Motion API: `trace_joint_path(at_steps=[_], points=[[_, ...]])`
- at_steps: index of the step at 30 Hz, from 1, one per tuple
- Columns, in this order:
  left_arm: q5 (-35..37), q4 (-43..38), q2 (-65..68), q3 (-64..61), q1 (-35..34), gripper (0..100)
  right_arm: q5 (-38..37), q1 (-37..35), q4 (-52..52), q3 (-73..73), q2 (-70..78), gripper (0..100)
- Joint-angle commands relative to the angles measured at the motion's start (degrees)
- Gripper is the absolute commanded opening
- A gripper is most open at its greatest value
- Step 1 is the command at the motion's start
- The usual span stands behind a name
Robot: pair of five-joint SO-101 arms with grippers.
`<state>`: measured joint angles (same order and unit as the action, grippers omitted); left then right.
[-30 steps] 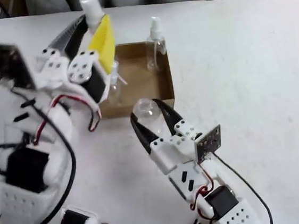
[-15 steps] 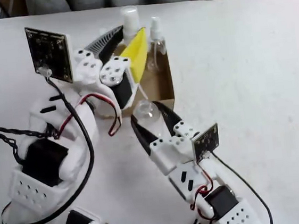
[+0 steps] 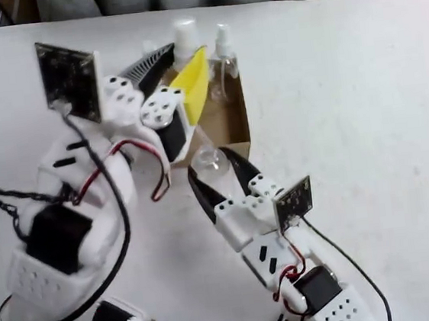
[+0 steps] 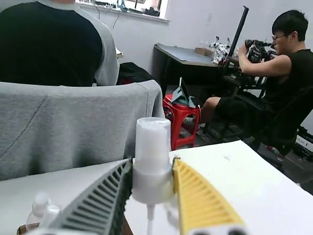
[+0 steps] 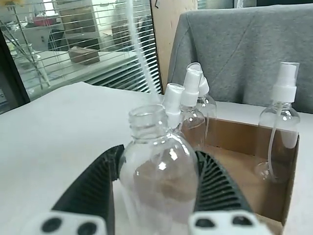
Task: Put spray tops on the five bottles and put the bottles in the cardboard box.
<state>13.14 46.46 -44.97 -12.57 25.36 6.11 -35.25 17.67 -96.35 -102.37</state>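
My left gripper [image 3: 180, 51] is shut on a white spray top [image 4: 152, 155], held between its grey and yellow fingers above the cardboard box [image 3: 230, 124]. The top's thin tube [image 5: 139, 49] hangs down above a clear bottle [image 5: 159, 181] with an open neck. My right gripper [image 3: 210, 159] is shut on that bottle, which stands upright on the table at the box's near edge. Inside the box stand several clear bottles with spray tops, one at the far right corner [image 5: 281, 132] and others at the far left [image 5: 193, 110].
White table [image 3: 344, 78] stretches open to the right of the box. The left arm's body and cables [image 3: 67, 214] fill the near left. A grey chair back [image 4: 73, 127] stands behind the table's far edge.
My left gripper has carried the spray top rightward from the box's far left corner, then slightly nearer to the open bottle. The right gripper and its bottle have stayed put.
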Motion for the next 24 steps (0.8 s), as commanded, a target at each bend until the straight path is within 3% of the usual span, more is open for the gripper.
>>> trace_joint_path(at_steps=[1, 8, 15, 24], points=[[-0.7, -0.3, -4.4, 3.3, 0.7, 2, 0.5, 0.0, 0.1, -0.5, -0.6, 1.6], [-0.7, -0.4, -5.6, 0.2, 0.7, 2, 0.5, 0.0, -0.1, -0.5, -0.6, 1.6], [-0.7, -8.8, -5.8, -9.7, -0.7, 2, 0.5, 0.0, 0.0, -0.5, -0.6, 1.6], [-0.2, -8.8, -11.0, -19.6, 0.9, 2, 0.4, 0.0, -0.2, -0.5, -0.6, 1.6]])
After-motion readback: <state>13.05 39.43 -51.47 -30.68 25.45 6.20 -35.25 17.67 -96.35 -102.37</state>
